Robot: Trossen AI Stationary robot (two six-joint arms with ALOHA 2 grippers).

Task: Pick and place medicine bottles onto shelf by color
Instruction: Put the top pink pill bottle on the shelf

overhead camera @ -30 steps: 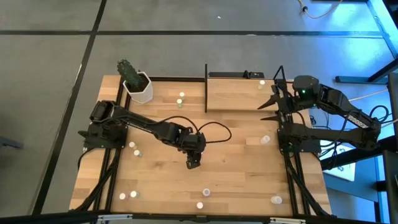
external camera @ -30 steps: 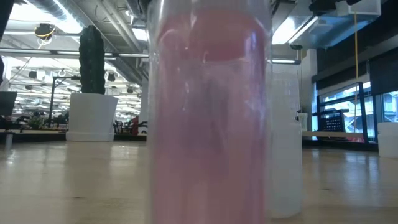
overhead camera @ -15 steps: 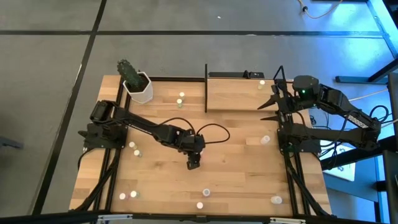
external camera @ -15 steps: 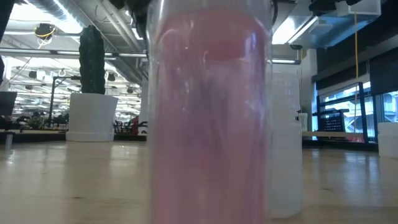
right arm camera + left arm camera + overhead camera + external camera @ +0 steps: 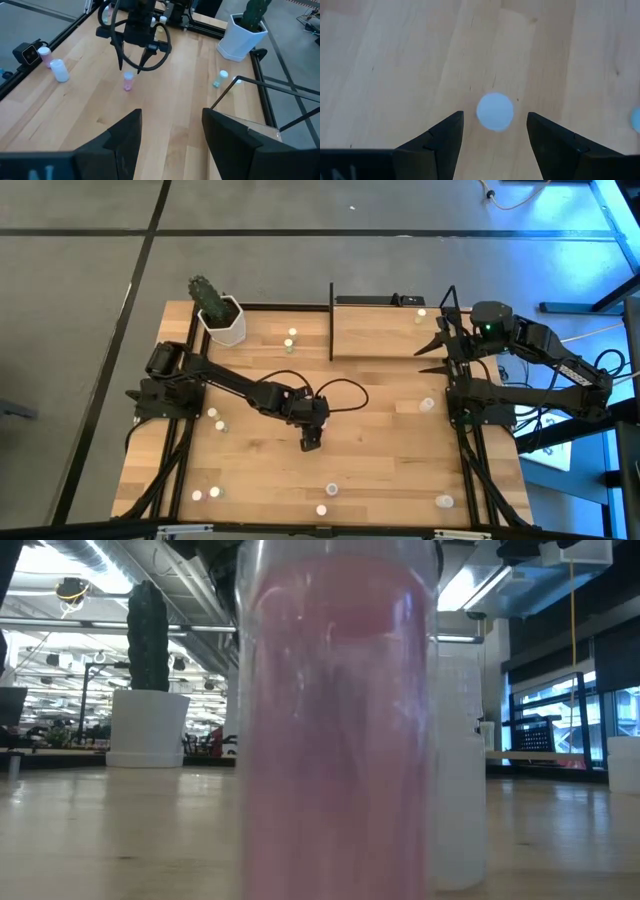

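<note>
Hovering arm: we see the left gripper (image 5: 311, 442) poised near the middle of the light-wood bench (image 5: 380, 450), pointing down at a small pale-capped medicine bottle (image 5: 128, 81).
Left jaws: spread, one dark finger (image 5: 432, 147) on each side of the round cap (image 5: 495, 111) seen from above, with a gap on both sides; nothing is pinched.
Waiting arm: the right gripper (image 5: 436, 352) sits at the 2 o'clock part of the bench, just beside the right edge of the shelf.
Right jaws: spread and empty, with bare wood between them in the right wrist view.
Shelf: the light-wood rectangular board with thin black metal uprights (image 5: 385, 330) stands at 12 to 1 o'clock; a small white-capped bottle (image 5: 421, 313) rests near its far right corner.
Other bottles: we count two white-capped ones (image 5: 290, 337) at 11 o'clock beside the white hexagonal pot with a cactus (image 5: 222, 318), a pair (image 5: 214, 416) at 9 o'clock, a pair (image 5: 205, 493) at 7 o'clock, two (image 5: 326, 500) at 6 o'clock, one (image 5: 443, 501) at 5 o'clock and one (image 5: 427, 404) at 3 o'clock.
Low camera: a pink translucent bottle (image 5: 335, 720) fills about the middle third of the picture.
</note>
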